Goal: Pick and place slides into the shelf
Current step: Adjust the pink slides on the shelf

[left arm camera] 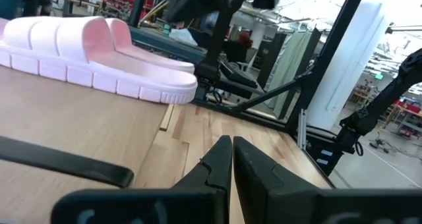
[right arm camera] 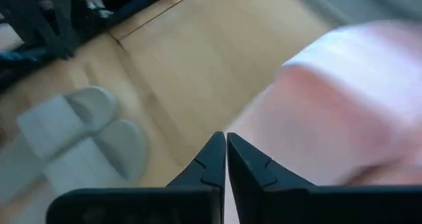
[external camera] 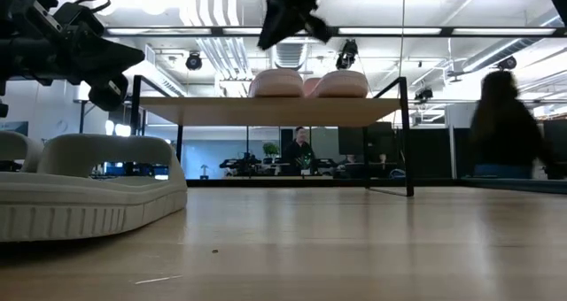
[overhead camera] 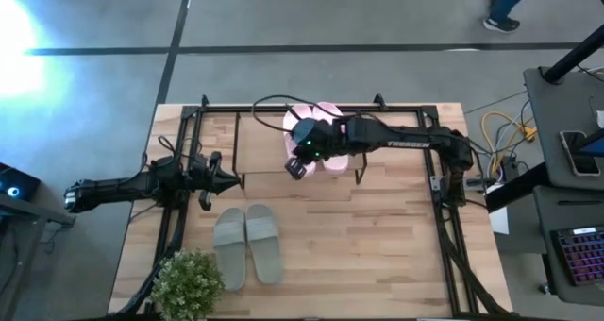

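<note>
Two pale pink slides (overhead camera: 316, 123) lie side by side, soles down, on the shelf's top board (overhead camera: 264, 146); the low view shows the pink pair (external camera: 306, 82) on that board (external camera: 266, 111). The grey-green pair (overhead camera: 247, 245) rests soles down on the table near the front, and one of these slides (external camera: 80, 190) is close to the low camera. My right gripper (overhead camera: 300, 162) is shut and hovers above the pink pair (right arm camera: 356, 105) on the shelf. My left gripper (overhead camera: 225, 177) is shut, left of the shelf, above the table.
A black tube frame (overhead camera: 189, 123) runs along the table's far edge and both sides. A potted plant (overhead camera: 189, 283) stands at the near left corner. Bare tabletop (overhead camera: 368, 255) spreads right of the grey-green pair. A person (external camera: 505, 124) stands beyond the table.
</note>
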`<state>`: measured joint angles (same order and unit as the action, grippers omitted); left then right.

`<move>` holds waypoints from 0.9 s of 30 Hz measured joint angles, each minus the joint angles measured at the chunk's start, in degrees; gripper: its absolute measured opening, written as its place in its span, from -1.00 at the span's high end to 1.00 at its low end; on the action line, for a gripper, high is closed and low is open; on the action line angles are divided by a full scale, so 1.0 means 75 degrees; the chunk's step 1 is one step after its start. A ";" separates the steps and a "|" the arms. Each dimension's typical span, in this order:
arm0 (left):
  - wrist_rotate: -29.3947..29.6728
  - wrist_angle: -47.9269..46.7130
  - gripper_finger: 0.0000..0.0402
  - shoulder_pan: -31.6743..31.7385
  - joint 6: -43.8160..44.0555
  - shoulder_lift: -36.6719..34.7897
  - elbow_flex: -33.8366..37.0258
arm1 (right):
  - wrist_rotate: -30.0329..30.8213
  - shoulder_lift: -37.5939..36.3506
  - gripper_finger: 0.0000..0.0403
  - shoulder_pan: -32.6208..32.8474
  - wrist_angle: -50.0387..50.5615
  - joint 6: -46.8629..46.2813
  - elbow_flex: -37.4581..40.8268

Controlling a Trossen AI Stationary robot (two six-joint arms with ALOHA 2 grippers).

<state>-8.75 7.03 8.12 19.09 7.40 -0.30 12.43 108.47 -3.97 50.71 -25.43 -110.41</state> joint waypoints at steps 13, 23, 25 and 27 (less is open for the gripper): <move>0.0000 0.0001 1.00 0.0000 0.0000 0.0003 0.0000 | 0.1570 -0.0044 0.96 -0.1290 0.5173 0.2593 -0.1320; 0.0000 0.0000 1.00 0.0001 0.0000 0.0004 0.0000 | 0.0942 -0.0050 0.96 -0.2382 0.4675 0.5790 -0.0397; 0.0000 0.0002 1.00 0.0001 0.0000 0.0007 0.0000 | 0.0909 -0.0050 0.96 -0.2474 0.4307 0.6288 -0.0218; 0.0000 0.0000 1.00 0.0002 0.0000 0.0002 0.0000 | 0.0853 -0.0050 0.96 -0.2535 0.3935 0.6615 -0.0023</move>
<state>-8.75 7.03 8.14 19.09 7.41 -0.30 18.83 108.09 -22.98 80.22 24.17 -110.59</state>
